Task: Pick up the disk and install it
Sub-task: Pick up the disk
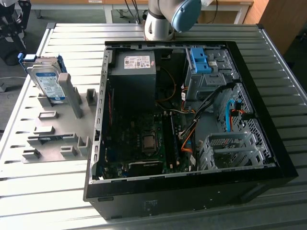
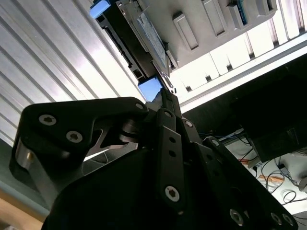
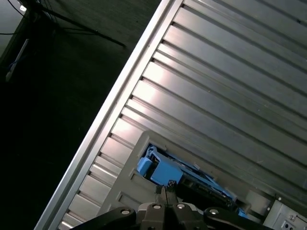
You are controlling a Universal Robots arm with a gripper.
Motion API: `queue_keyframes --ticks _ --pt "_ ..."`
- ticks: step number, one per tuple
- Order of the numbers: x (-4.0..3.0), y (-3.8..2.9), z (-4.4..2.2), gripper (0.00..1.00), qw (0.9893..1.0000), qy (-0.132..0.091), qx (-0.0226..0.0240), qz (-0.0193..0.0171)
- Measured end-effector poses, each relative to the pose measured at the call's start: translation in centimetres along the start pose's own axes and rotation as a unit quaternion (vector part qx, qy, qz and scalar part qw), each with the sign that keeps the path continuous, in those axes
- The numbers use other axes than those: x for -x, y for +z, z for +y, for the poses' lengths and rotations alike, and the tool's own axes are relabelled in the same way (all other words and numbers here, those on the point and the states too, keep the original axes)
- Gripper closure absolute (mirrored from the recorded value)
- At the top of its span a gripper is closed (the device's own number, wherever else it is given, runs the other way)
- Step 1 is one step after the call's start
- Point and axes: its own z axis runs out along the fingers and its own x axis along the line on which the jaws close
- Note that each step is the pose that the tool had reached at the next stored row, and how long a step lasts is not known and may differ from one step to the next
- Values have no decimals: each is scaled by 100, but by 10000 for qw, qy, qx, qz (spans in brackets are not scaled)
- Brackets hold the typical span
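The disk (image 1: 48,80) stands on edge, tilted, in a grey rack (image 1: 73,98) on the slatted metal counter (image 1: 48,201), at the exterior view's left. Just beside the rack lies an open computer case (image 1: 271,148). Inside it are a dark grey box (image 1: 134,84) and, in the far corner bay, a bare blue bracket (image 1: 201,60). The arm (image 1: 165,17) rises behind the case's far edge, well apart from the disk.

In both wrist views the end effector (image 2: 167,93) (image 3: 163,190) points toward the disk (image 2: 152,38) (image 3: 160,171), whose blue side rails catch the light. Its fingertips are pressed together, narrow, and hold nothing; a gap separates them from the disk.
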Motion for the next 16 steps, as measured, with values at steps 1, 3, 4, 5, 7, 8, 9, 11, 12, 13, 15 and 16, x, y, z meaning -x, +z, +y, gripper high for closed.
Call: queue_keyframes --ticks 1,3,4,5,7,8,9,11,12,13,15,16 --pt "0 0 0 89 10000 -25 0 1" --pt "0 0 0 89 10000 -77 0 3" --pt "0 0 0 89 9999 -104 0 4" --pt "0 0 0 89 9999 -129 0 6" --pt "0 1 0 89 9998 -175 0 8" --pt "0 1 0 89 9998 -198 0 9" --pt "0 1 0 89 9998 -221 0 10" --pt "0 1 0 89 9996 -269 0 12" --pt "0 1 0 89 9996 -292 0 13" --pt "0 2 0 89 9995 -316 0 14" --pt "0 2 0 89 9993 -371 0 16" --pt "0 2 0 89 9992 -398 0 17"
